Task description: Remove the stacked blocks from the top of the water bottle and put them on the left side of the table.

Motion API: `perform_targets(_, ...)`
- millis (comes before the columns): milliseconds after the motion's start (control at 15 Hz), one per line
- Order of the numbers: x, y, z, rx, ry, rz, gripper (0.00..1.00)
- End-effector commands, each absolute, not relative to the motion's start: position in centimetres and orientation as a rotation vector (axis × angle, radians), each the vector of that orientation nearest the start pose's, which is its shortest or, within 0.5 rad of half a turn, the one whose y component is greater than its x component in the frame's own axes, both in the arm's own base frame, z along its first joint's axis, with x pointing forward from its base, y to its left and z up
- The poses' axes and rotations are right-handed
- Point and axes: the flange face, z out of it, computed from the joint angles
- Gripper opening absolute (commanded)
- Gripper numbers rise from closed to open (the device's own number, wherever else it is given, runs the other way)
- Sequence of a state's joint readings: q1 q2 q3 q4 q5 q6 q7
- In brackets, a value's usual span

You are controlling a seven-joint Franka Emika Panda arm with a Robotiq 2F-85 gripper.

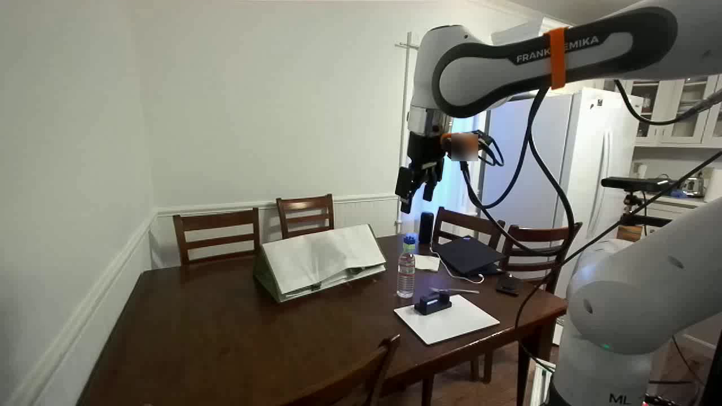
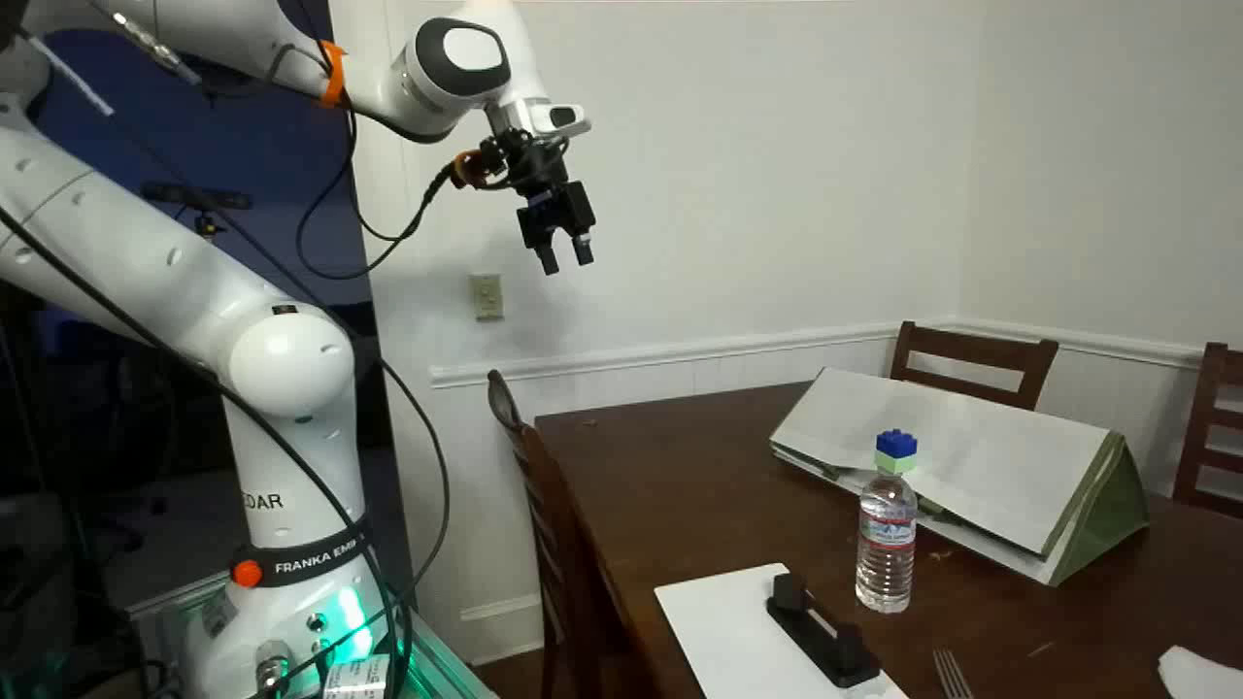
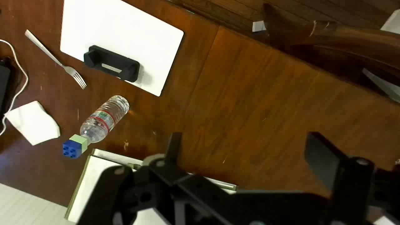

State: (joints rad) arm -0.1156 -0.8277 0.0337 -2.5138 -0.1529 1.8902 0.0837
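Stacked blocks [image 2: 894, 450] sit on top of the water bottle [image 2: 887, 549]: a blue block above a light green block, with the green one at the neck of the bottle. The wrist view shows four studs on the blue block. In both exterior views, the water bottle stands upright on the desk [image 1: 214, 338], near the tent-shaped paper pad [image 2: 981, 456] and near the white board [image 3: 134, 28]. A black object [image 3: 116, 59] with two raised ends lies on the white board, along the edge that faces the water bottle. The end effector [image 2: 567, 260] has its fingers [image 3: 323, 159] apart, with a wide gap between them; desk surface is visible through the gap in the wrist view. The end effector hangs well above the desk, fingers pointing downward, well apart from the stacked blocks, which appear outside the finger gap. A fork [image 3: 55, 59] lies between the white board and a piece of white paper [image 3: 34, 123], its tines toward the water bottle. A white cable [image 3: 27, 78] runs beside the white paper; whether they touch cannot be told. In an exterior view, a flat dark item [image 1: 471, 254] rests near the desk edge, and wooden chairs [image 1: 220, 219] stand around the desk.
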Motion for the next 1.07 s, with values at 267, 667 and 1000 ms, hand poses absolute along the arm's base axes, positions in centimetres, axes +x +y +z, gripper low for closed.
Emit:
perform_targets(267, 32.0, -3.5, 56.0, -3.291, 0.232, -0.335, 1.0)
perform_targets(667, 35.0, -11.9, 58.2, -3.169, 0.422, -0.4, 1.0)
perform_targets(1000, 38.8, -21.1, 56.5, -3.061, 0.532, -0.448, 1.0)
